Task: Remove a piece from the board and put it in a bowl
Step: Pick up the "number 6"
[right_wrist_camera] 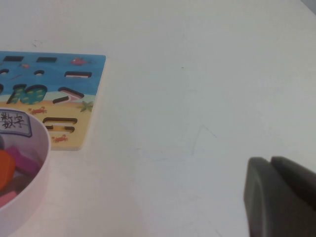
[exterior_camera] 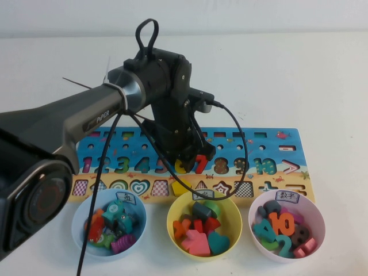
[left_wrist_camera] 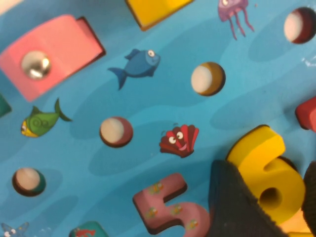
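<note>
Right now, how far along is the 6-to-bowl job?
Done: left gripper is down on the board, fingers either side of the yellow 6. In hand: the grasp; the 6 sits in its slot, not lifted. Left: lift, carry to the pink bowl, release. Right gripper is shut, parked off the board.

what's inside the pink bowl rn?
The pink bowl holds loose number pieces: an orange 10, teal and blue digits, pink and dark ones. Whatever lies beneath them is covered. The yellow 6 sits on the board.
</note>
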Available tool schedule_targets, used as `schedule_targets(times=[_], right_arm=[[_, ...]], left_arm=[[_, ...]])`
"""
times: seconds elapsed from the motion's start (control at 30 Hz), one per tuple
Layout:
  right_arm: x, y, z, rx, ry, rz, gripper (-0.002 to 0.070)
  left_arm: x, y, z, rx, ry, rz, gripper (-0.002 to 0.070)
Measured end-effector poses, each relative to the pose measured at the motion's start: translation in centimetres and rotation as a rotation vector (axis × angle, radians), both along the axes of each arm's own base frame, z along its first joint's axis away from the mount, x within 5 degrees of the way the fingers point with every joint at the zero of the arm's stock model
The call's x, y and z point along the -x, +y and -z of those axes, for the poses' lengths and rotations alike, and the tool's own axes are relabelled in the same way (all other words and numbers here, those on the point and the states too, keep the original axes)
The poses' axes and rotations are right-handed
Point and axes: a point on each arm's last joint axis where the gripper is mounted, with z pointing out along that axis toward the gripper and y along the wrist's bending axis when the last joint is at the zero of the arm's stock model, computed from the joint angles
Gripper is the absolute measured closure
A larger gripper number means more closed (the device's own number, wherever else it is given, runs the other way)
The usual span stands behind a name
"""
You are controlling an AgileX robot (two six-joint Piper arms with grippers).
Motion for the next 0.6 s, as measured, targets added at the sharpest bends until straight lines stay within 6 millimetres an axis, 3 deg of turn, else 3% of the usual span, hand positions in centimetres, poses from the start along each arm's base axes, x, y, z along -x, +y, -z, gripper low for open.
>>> schedule_targets(times=[0.6], right_arm=[[0.0,0.0,0.0,0.000,0.000,0.000,0.0694]], left_arm=[[0.3,0.2,-1.2,-0.047,-0.040,0.028,0.0423]])
